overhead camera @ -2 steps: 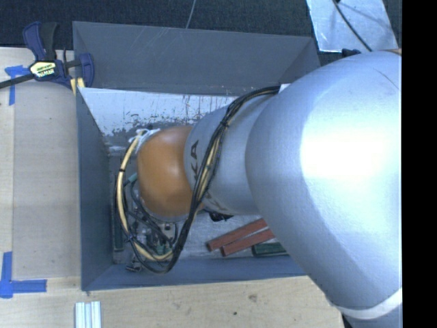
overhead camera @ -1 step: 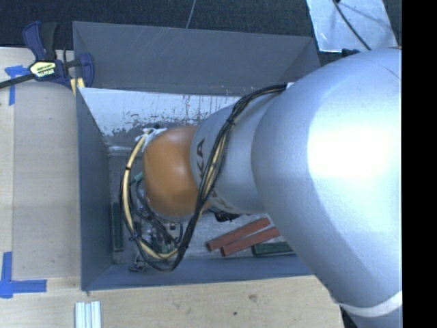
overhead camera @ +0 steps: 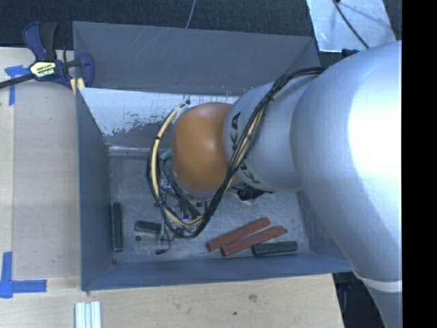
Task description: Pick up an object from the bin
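The gripper (overhead camera: 166,239) sat low in the bin (overhead camera: 92,203) (open or closed, I could not tell), just beside a small dark flat piece (overhead camera: 145,227) near the front wall. Two brown sticks (overhead camera: 246,238) lay farther along. Closing off-centre would likely nudge that flat piece away.

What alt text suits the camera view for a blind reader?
A grey robot arm with an orange wrist cover reaches down into a grey metal bin, its gripper low beside a small dark piece. A dark green stick lies left; two reddish-brown sticks and a dark green bar lie right.
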You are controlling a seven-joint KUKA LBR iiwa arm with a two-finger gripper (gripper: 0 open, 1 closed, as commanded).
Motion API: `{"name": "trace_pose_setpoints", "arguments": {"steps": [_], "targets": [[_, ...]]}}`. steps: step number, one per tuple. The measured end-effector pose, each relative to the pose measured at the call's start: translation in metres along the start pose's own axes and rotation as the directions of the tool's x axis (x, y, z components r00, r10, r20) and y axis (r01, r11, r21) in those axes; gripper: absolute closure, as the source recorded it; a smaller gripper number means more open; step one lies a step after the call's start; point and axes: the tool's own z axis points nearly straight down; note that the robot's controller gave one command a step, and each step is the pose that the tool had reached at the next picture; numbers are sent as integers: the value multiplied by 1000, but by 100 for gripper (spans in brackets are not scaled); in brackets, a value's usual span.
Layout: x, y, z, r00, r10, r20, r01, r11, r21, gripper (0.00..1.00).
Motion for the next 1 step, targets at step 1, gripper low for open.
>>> {"name": "trace_pose_setpoints", "arguments": {"steps": [1], "targets": [[11, -63, -3, 988, -153, 0, 153, 988, 1, 100]]}}
